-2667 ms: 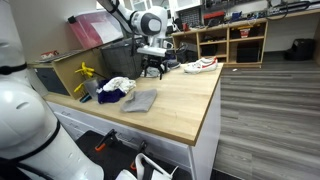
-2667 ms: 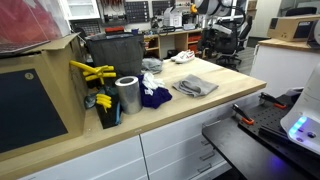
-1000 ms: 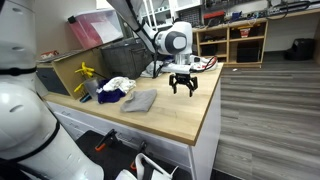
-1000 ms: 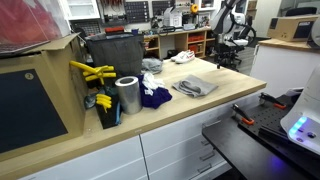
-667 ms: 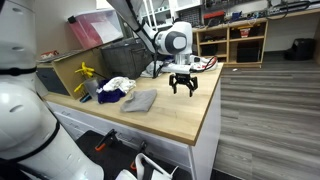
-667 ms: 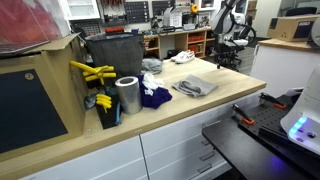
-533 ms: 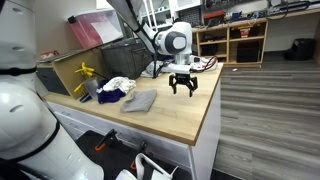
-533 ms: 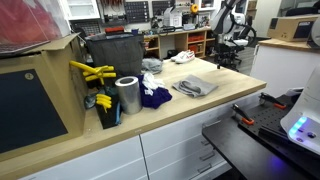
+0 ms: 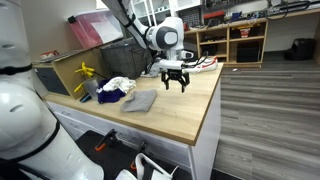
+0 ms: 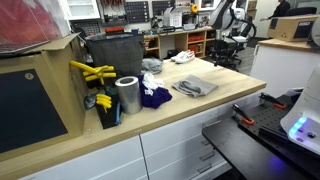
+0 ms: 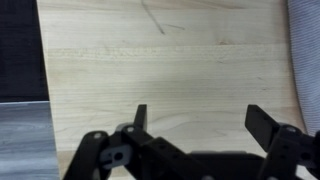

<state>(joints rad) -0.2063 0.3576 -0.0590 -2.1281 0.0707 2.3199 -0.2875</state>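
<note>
Wrist view shows the gripper (image 11: 200, 125) with fingers spread wide above bare wooden countertop (image 11: 150, 70); the grey cloth (image 11: 308, 50) lies right of them, untouched.

Workshop/lab: long wood workbench (image 10: 205, 108) w/ white drawers (image 10: 185, 150), tool wall (image 10: 125, 10) at back, cubby shelves (image 9: 235, 42) w/ parts, grey plank floor (image 9: 270, 110)

No legible text, labels or numbers anywhere (frames too small).
</note>
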